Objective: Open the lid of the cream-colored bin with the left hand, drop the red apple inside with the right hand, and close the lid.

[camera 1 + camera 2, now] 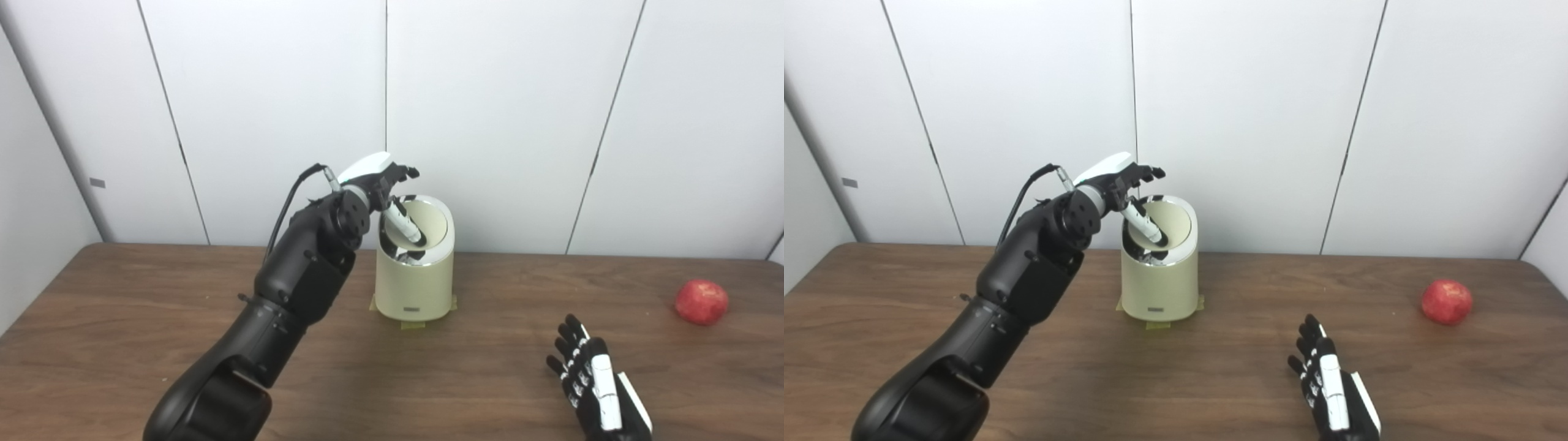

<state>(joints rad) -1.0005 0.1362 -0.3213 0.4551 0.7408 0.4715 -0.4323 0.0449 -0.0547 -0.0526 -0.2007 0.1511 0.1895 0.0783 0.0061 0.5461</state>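
Note:
The cream-colored bin [413, 282] stands on the wooden table [122, 306] near the back wall. Its swing lid [430, 222] is still closed within the chrome rim. My left hand [380, 174] is at the bin's top left, fingers spread above the rim. One finger [404, 226] reaches down into the opening and presses on the lid. The red apple [701, 301] lies at the far right of the table. My right hand [591, 376] hovers low near the front edge, open and holding nothing, well left of the apple.
Strips of yellowish tape [414, 324] stick out from under the bin's base. A white panelled wall [490, 92] rises just behind the table. My left forearm [288, 294] slants across the table left of the bin.

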